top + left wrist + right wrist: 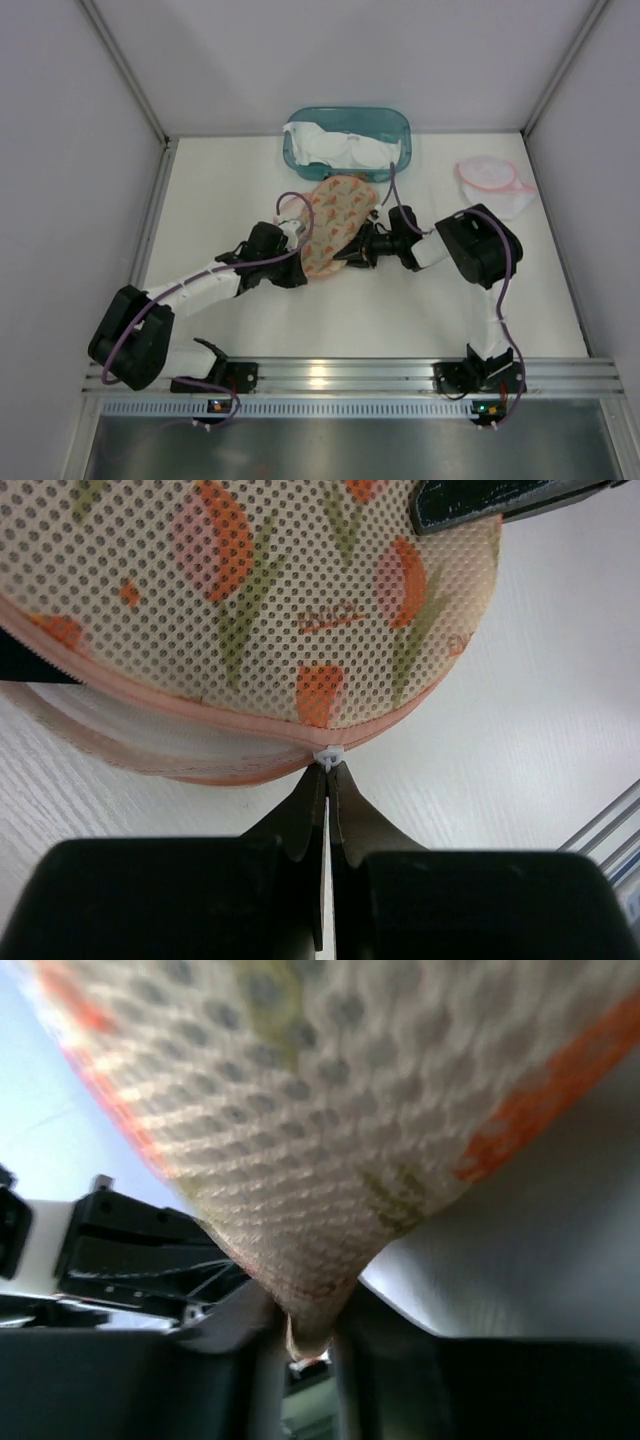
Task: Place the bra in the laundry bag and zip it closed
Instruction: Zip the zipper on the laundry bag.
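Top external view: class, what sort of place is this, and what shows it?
Probably a robot lab booth: plain white walls enclose the table; the left arm and right arm are bolted to a metal rail at its edge.

Table (pixel 400 310) open front-ctr & back-left; laundry bag (pixel 335 225) blocks ctr, teal bin (pixel 398 124) back-ctr, mesh pouch (pixel 495 190) back-right.
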### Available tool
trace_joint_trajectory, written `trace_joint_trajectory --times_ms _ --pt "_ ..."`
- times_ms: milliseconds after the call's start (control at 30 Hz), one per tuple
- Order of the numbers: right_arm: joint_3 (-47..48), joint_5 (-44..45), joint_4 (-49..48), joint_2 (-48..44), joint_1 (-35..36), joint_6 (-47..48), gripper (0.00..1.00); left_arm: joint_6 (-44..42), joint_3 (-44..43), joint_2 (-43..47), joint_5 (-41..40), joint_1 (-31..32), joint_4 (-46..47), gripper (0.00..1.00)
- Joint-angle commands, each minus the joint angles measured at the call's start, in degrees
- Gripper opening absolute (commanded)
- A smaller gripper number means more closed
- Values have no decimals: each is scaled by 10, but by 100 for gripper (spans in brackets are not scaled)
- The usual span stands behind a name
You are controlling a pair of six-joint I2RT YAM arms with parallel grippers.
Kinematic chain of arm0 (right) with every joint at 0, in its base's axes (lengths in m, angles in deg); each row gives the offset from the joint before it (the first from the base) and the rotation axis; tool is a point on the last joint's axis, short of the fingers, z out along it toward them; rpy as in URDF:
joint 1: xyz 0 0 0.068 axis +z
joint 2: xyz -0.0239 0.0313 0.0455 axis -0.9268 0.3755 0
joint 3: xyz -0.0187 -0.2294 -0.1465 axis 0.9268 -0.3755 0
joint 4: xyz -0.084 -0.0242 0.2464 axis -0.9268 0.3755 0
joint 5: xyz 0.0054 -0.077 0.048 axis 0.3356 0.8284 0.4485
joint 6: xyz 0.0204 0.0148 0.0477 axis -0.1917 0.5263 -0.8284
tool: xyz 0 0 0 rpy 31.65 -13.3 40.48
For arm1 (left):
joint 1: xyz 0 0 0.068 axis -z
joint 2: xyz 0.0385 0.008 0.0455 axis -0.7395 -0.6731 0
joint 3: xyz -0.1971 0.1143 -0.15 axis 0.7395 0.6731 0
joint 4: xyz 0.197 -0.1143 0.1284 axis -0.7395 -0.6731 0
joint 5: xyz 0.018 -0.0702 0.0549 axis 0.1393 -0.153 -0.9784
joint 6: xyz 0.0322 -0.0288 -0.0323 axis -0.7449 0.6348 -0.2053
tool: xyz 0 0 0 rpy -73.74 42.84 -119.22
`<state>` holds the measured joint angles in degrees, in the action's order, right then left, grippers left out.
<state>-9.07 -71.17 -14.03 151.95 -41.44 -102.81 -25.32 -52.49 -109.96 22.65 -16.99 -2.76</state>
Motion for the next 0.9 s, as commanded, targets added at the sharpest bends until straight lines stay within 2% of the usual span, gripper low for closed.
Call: trace_joint_trajectory --times_ms 0,33,100,167,300,400,633,733,833,867 --pt "26 -10 107 -15 -21 72 26 -46 -26 1 24 -9 -55 0" --pt "31 -11 121 -27 -23 80 51 -36 -24 14 32 -9 -47 0" --pt "35 -12 145 -42 -26 91 66 -22 -19 31 40 -10 -14 0" --pt "30 -26 164 -63 -27 99 71 0 -20 44 42 -8 3 0" --pt "21 -48 233 -94 -28 115 71 31 -41 33 16 3 7 0" --pt "-1 -54 251 -116 -27 100 70 61 -46 19 -6 16 24 0" --pt "-50 -19 149 -151 2 -23 72 124 -59 -13 -31 70 71 0" --pt "-37 -4 154 -145 26 -28 71 125 -76 -27 -26 93 88 0" --pt "-35 4 162 -136 26 -24 60 117 -92 -32 -18 109 85 0" --pt "-37 8 171 -136 25 -16 48 114 -94 -32 -18 111 80 0"
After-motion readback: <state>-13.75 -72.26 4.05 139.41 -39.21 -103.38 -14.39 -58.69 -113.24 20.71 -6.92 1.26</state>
